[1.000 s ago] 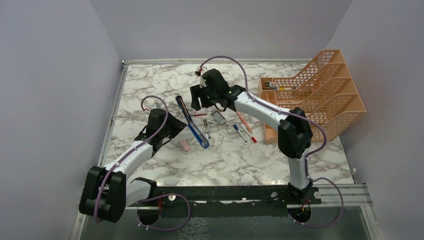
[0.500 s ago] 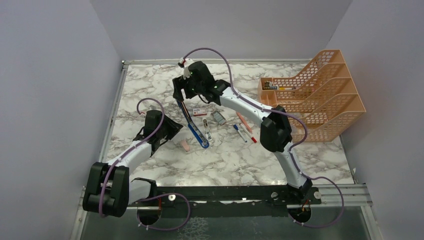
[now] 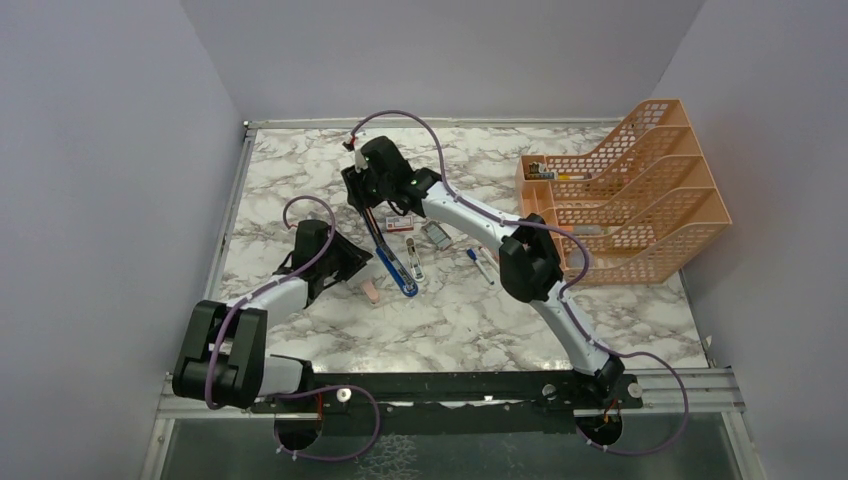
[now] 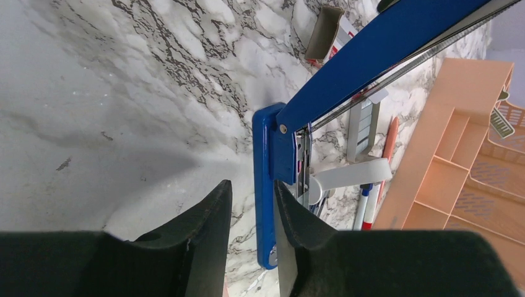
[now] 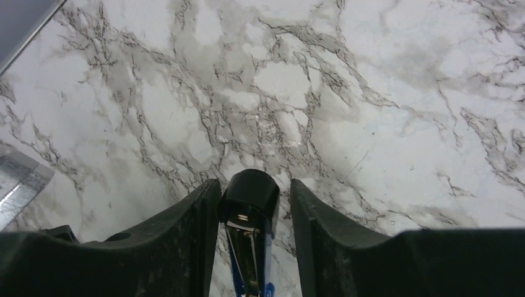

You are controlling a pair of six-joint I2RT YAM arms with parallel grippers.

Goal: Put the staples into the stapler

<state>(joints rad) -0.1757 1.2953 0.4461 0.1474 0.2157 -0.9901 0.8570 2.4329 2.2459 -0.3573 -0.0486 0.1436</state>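
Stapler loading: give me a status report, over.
Left gripper straddling stapler at hinge end, grip unclear. Right gripper open around its raised black tip. Beside it, staple box; nothing blocking.

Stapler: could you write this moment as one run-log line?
stapler: open | left hand: straddles hinge, grip unclear | right hand: open around black tip

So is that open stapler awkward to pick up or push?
Probably. The stapler has its top arm swung up from its base, so lifting one half may let the other flop on the hinge. It looks stiff, metal inside, likely hefty for its size. Long and slim on the smooth table, it would probably pivot if pushed near one end.
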